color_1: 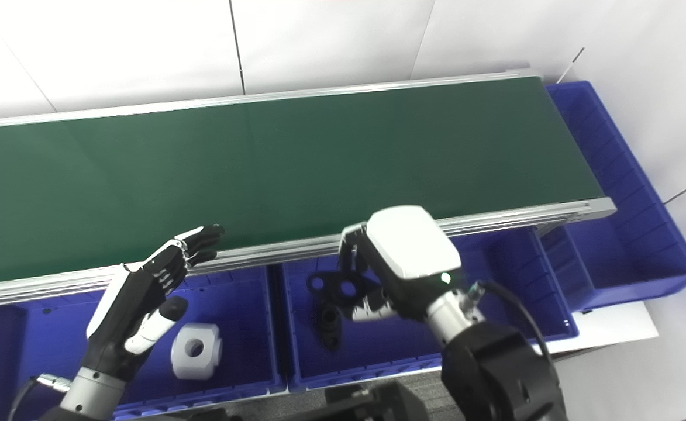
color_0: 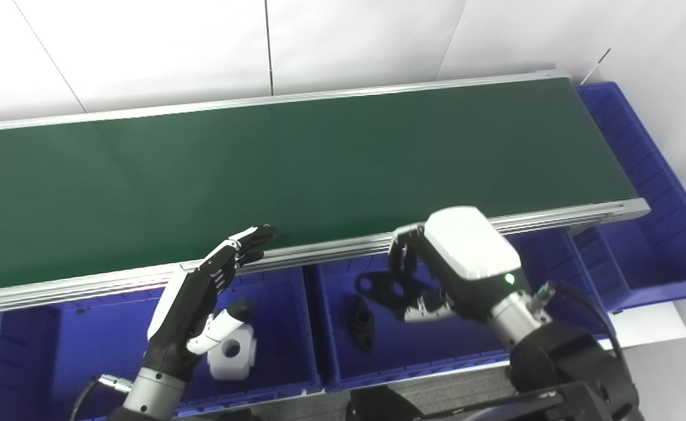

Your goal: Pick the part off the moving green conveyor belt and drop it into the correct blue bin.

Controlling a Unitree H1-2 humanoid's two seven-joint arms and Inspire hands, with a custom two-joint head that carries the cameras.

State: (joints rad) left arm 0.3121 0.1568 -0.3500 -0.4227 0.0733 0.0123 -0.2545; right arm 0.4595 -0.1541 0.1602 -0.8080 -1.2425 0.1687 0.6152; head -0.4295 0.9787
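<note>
Right robot hand [color_0: 436, 275] grips black part [color_0: 381, 287], half hidden; left robot hand [color_0: 202, 292] spread, empty.

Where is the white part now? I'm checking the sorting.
The white part lies in the blue bin below the belt, beside the left robot hand.

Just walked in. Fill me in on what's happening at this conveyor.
The right hand holds a black part above the middle blue bin, where another black part already lies. The left hand is open and empty, raised over the left blue bin, which holds a white part. The green conveyor belt shows no parts on it.
</note>
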